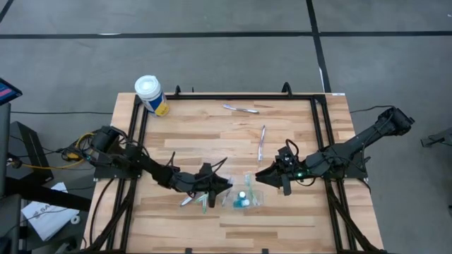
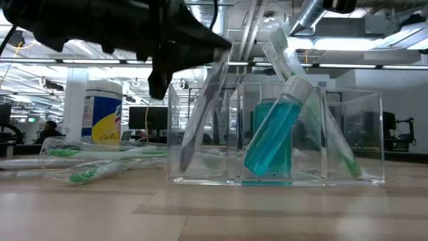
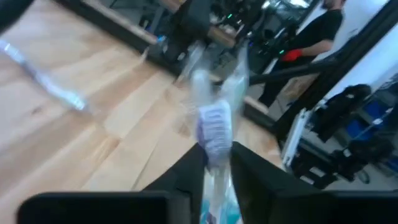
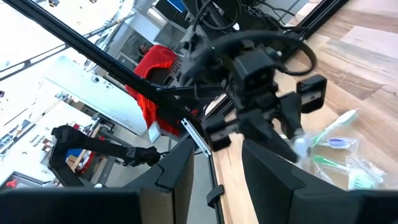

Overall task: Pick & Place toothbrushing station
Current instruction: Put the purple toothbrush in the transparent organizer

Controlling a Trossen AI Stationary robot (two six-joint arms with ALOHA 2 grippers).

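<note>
Holding a brush at the cup's rim

Left pincer (image 1: 224,185) sits low over the bench (image 1: 212,134), just left of the clear cup (image 1: 245,200). Its fingers stand narrow around a purple-bristled toothbrush (image 3: 214,127) in a clear wrapper; the left wrist view shows the brush head standing between them, and whether they are pressing or just slack around it I cannot tell. In the low view that brush (image 2: 200,114) leans tilted into the cup's left compartment (image 2: 200,134), its top under the dark pincer.

A teal tube (image 2: 274,134) leans in the middle compartment, and a green-bristled brush (image 2: 338,144) slants in the right one.

Right pincer (image 1: 272,175) hovers just right of the cup, fingers part open with nothing between them. The cup lies between the two pincers, so little free room is left on either side of it.

Just left of the cup, wrapped green brushes (image 1: 201,203) lie flat on the bench. Farther back lie two more brushes (image 1: 241,109) (image 1: 261,141), well apart from the cup. A white-capped canister (image 1: 150,94) stands at the far left corner, near the edge. The near strip of bench lies open.
</note>
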